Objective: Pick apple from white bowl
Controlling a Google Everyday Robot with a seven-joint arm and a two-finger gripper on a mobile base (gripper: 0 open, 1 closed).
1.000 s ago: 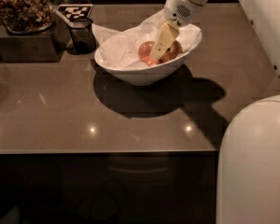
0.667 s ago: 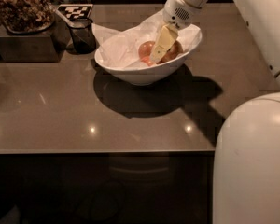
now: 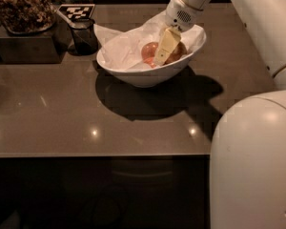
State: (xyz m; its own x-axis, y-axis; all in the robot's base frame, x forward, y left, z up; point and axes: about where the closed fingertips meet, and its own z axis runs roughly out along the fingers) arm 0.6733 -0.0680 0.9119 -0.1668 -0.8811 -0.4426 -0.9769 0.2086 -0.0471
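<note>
The white bowl (image 3: 144, 73), lined with crumpled white paper, stands on the brown table right of centre. My gripper (image 3: 161, 56) reaches down into it from the upper right, and its cream tip rests among the apples. A reddish-orange apple (image 3: 148, 52) shows just left of the gripper. A darker yellow-brown apple (image 3: 178, 51) shows just right of it, touching the gripper. I cannot tell which one is the large yellow-green apple; the gripper hides part of the fruit.
A small dark glass cup (image 3: 83, 35) stands left of the bowl, with a black-and-white tag (image 3: 76, 11) behind it. A tray of brown snacks (image 3: 21, 6) sits on a dark box at the far left. My white body (image 3: 252, 161) fills the lower right.
The gripper has stayed down in the bowl among the apples, shifting only slightly. The bowl has not moved.
</note>
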